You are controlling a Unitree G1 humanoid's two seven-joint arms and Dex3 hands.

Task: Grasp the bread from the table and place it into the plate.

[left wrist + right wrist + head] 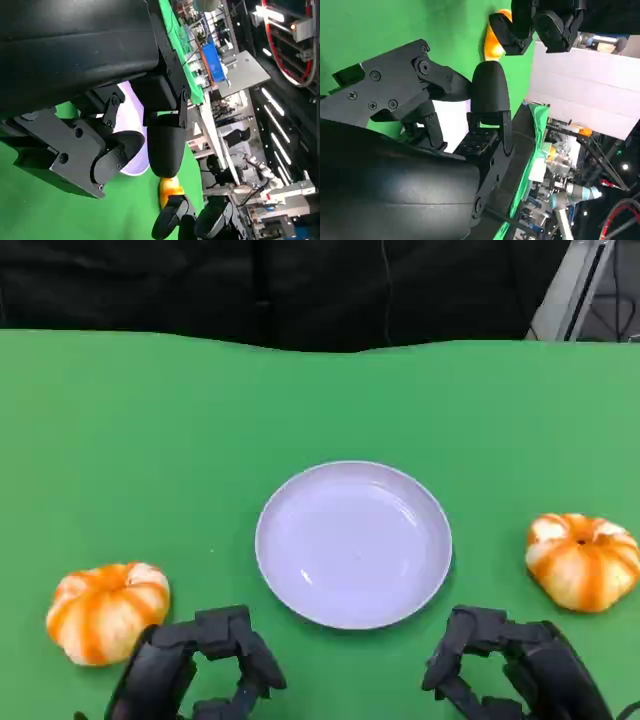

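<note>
Our empty, half-curled left hand (pixel 200 665) sat just beside the nearer bread (pixel 107 610), plate (pixel 353 543) to its right.

A smooth, glossy pale lilac plate (pixel 353 543), apparently plastic, is seen catching light on a matt green table covering (pixel 150 440). Either side of the plate, two bread rolls (pixel 107 611) (pixel 583 560) are shown with a shiny orange-and-white glaze. Nearer than the plate, matt black plastic is seen on the left hand (pixel 195 665) and right hand (pixel 510 665).
</note>
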